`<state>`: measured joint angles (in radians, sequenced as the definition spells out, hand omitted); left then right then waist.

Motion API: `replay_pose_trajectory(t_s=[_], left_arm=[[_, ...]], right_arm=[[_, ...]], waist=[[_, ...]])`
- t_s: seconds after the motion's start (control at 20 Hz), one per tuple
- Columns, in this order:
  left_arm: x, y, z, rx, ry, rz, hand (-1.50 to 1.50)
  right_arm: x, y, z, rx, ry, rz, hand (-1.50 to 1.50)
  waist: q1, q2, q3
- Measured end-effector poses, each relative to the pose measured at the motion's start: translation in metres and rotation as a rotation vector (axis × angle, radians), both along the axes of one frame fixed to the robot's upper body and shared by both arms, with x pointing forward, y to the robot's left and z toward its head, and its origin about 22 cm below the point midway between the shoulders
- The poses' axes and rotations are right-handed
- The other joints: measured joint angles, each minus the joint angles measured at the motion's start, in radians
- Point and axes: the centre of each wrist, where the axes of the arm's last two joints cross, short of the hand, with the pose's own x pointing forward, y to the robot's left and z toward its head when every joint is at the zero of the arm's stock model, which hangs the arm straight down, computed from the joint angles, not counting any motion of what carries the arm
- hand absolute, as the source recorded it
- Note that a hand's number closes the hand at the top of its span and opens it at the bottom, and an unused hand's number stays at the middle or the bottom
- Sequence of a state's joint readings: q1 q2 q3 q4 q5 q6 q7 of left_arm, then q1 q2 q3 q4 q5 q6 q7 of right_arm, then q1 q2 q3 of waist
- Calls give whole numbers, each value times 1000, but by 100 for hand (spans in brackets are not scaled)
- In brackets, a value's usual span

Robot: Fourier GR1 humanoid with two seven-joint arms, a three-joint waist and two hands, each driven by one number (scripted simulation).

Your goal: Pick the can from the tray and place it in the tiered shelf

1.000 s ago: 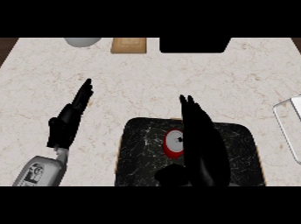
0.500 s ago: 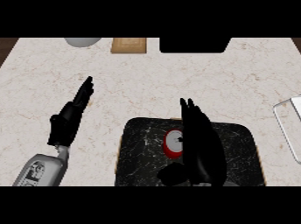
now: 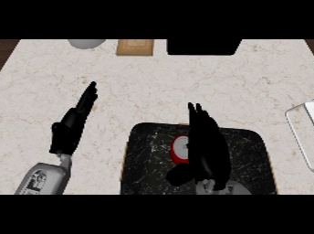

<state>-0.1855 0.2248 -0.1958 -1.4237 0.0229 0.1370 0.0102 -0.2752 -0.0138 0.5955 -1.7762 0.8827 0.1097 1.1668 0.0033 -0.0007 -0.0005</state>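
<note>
A red can [image 3: 180, 149] with a pale lid lies on the black marbled tray [image 3: 146, 160] at the lower middle. My right hand [image 3: 206, 148] is over the tray, fingers straight and pointing away, just right of the can and covering part of it; its thumb [image 3: 179, 174] sits below the can. My left hand [image 3: 73, 124] rests open on the counter to the left of the tray. The white, grey-rimmed tiered shelf [image 3: 204, 46] stands at the right edge.
A wooden block [image 3: 135, 47] and a grey bowl [image 3: 87, 43] sit at the far edge, left of a black object. Dark wood shows past the counter's far corners.
The right hand has edged slightly toward the can. The left hand has barely shifted.
</note>
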Motion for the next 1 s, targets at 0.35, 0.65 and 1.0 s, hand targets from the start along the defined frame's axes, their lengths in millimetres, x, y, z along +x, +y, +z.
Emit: replay_pose_trajectory(t_s=[0.35,0.65,1.0], left_arm=[[-1,2,2,-5,-1,3,0],[2,2,4,-9,-3,5,0],[4,-2,4,-4,-3,-2,0]], right_arm=[[0,3,-16,-6,35,4,-150],[3,1,-26,-2,65,-3,150],[3,6,-35,-45,82,44,150]], waist=[[0,0,0],[-1,0,0],[-2,-2,-1]])
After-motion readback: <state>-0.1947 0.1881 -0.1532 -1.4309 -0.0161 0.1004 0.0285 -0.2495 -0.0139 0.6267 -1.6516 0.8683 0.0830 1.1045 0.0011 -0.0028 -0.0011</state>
